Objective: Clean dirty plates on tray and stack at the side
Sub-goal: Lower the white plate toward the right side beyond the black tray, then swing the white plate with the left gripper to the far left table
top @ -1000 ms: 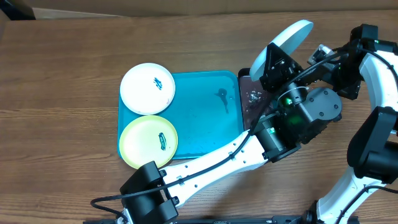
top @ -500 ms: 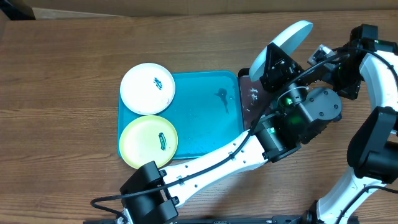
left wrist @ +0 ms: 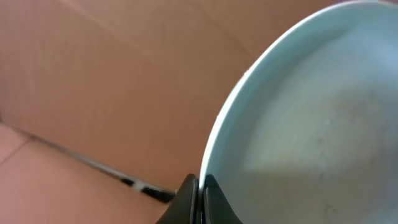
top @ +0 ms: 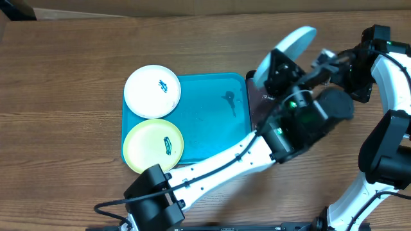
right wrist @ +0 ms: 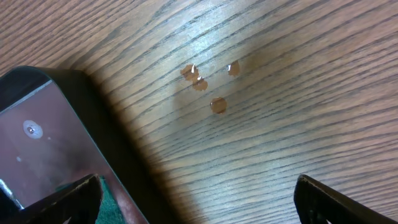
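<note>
My left gripper (top: 272,69) is shut on the rim of the pale mint-blue plate (top: 287,46) and holds it tilted up in the air over the black tray. In the left wrist view the jaws (left wrist: 200,188) pinch the plate's edge (left wrist: 311,124). The white plate (top: 152,91) and the yellow-green plate (top: 153,146), each with a small teal smear, lie on the left end of the teal tray (top: 212,122). My right gripper (top: 321,63) is open and empty just right of the held plate; its fingers (right wrist: 62,199) spread wide over the wood.
A small black tray (top: 258,96) with dark liquid stands against the teal tray's right side and also shows in the right wrist view (right wrist: 37,124). A green textured piece (right wrist: 111,208) lies by my right gripper's left finger. Several brown drops (right wrist: 208,84) dot the table.
My left arm has shifted the mint-blue plate a little to the left and down. The right gripper has not moved. The plates on the tray have not moved.
</note>
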Controlling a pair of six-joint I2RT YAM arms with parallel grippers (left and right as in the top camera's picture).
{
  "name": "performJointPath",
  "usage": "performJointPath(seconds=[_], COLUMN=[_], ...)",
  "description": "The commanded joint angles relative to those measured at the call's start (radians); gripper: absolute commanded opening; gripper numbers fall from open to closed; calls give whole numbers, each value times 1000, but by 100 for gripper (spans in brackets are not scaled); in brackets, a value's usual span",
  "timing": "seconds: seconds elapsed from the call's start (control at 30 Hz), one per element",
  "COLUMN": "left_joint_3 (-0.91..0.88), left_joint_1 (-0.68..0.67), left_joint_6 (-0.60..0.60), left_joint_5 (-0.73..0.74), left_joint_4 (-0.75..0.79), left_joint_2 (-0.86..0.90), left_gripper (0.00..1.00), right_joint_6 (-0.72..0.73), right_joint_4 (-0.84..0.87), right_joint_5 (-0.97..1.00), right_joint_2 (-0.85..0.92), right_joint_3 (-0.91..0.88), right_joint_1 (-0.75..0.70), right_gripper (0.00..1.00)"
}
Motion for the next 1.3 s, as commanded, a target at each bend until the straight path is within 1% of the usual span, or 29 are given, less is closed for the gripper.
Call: performJointPath(seconds=[0.0, 0.03, 0.1, 0.17, 0.3, 0.33, 0.4, 0.43, 0.47, 0.57, 0.63, 0.7, 0.73, 0.83, 0.9, 0.93, 0.97, 1.03, 1.1, 1.13, 1.17, 1.2, 1.27], left_joint_3=[10, 10, 11, 10, 15, 21, 40, 59, 65, 66, 66, 66, 66, 66, 66, 66, 66, 65, 64, 64, 64, 64, 64], left_joint_1=[27, 33, 48, 77, 169, 197, 272, 365, 412, 606, 741, 863, 930, 1102, 1214, 1318, 1375, 1448, 1523, 1572, 1599, 1625, 1665], left_joint_6=[-319, -387, -511, -589, -763, -791, -826, -856, -873, -930, -965, -983, -985, -983, -984, -984, -985, -985, -986, -1008, -1035, -1064, -1099], left_joint_5=[31, 89, 268, 445, 680, 757, 975, 1213, 1327, 1736, 1944, 2066, 2104, 2093, 2040, 1966, 1906, 1815, 1689, 1583, 1521, 1461, 1390], left_joint_4=[-158, -235, -397, -506, -611, -633, -681, -720, -736, -768, -800, -838, -863, -940, -989, -1032, -1054, -1077, -1093, -1108, -1118, -1125, -1126], left_joint_2=[1, 1, 1, 1, -1, -3, -6, -6, -6, -6, -3, -2, -2, -2, 0, 0, 0, 0, 2, 4, 5, 5, 6], left_gripper=[4, 4, 4, 4, 4, 4, 4, 5, 4, 4, 4, 4, 4, 4, 4, 4, 4, 4, 4, 4, 4, 4, 4], right_joint_6=[1, 1, 1, 1, 1, 1, 1, 1, 1, 1, 1, 1, 1, 1, 1, 1, 1, 1, 1, 1, 1, 1, 1], right_joint_4=[6, 6, 6, 6, 6, 6, 6, 6, 6, 6, 6, 6, 6, 6, 6, 6, 6, 6, 6, 6, 6, 6, 6], right_joint_5=[5, 5, 5, 5, 5, 5, 5, 5, 5, 5, 5, 5, 5, 5, 5, 5, 5, 5, 5, 5, 5, 5, 5], right_joint_2=[-29, -29, -29, -29, -29, -29, -29, -29, -29, -29, -29, -29, -29, -29, -29, -29, -29, -29, -29, -29, -29, -29, -29], right_joint_3=[21, 21, 21, 21, 21, 21, 21, 21, 21, 21, 21, 21, 21, 21, 21, 21, 21, 21, 21, 21, 21, 21, 21], right_joint_1=[3, 3, 3, 3, 3, 3, 3, 3, 3, 3, 3, 3, 3, 3, 3, 3, 3, 3, 3, 3, 3, 3, 3], right_gripper=[100, 100, 100, 100, 100, 100, 100, 100, 100, 100, 100, 100, 100, 100, 100, 100, 100, 100, 100, 100, 100, 100, 100])
